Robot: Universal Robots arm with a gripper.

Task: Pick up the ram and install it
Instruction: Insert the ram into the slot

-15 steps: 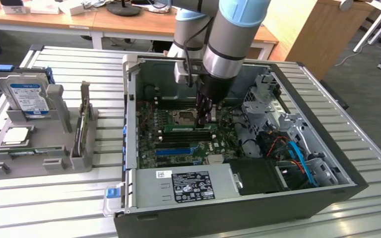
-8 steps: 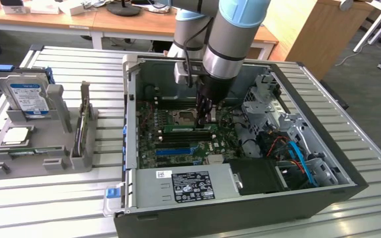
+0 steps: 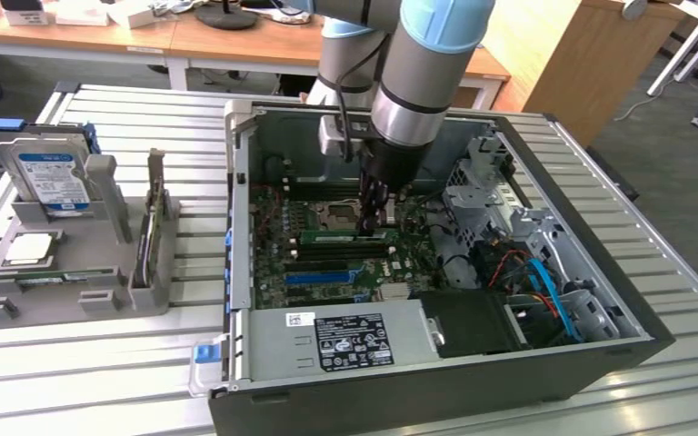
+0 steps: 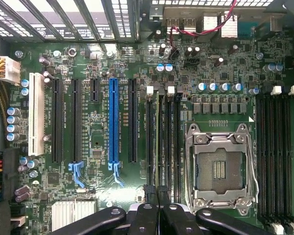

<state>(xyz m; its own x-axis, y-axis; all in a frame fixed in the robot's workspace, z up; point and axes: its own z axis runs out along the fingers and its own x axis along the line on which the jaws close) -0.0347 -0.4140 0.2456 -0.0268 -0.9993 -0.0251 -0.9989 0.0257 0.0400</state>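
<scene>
The hand (image 4: 157, 192) is clenched, its tips meeting right over the ram (image 4: 160, 139). The ram stands edge-up in a slot just beneath, beside the processor socket (image 4: 219, 169), likely so it seats squarely.

An open computer case (image 3: 446, 400) is laid on its side on a slatted table (image 3: 83, 381). A green motherboard (image 3: 313, 250) (image 4: 95, 127) is seen inside, with an empty CPU socket (image 3: 339, 214) (image 4: 219, 169), a blue slot (image 4: 115, 122) and a white slot (image 4: 36, 115). A power supply (image 3: 349, 341) is mounted along the near wall, and a blue cable (image 3: 545, 282) is looped at the exterior view's right. Beside the case, a grey holder (image 3: 34, 304) is set, in which a hard drive (image 3: 52, 177) is stood upright and a processor (image 3: 32, 248) is laid flat. Wooden desks (image 3: 106, 36) are placed behind.
</scene>
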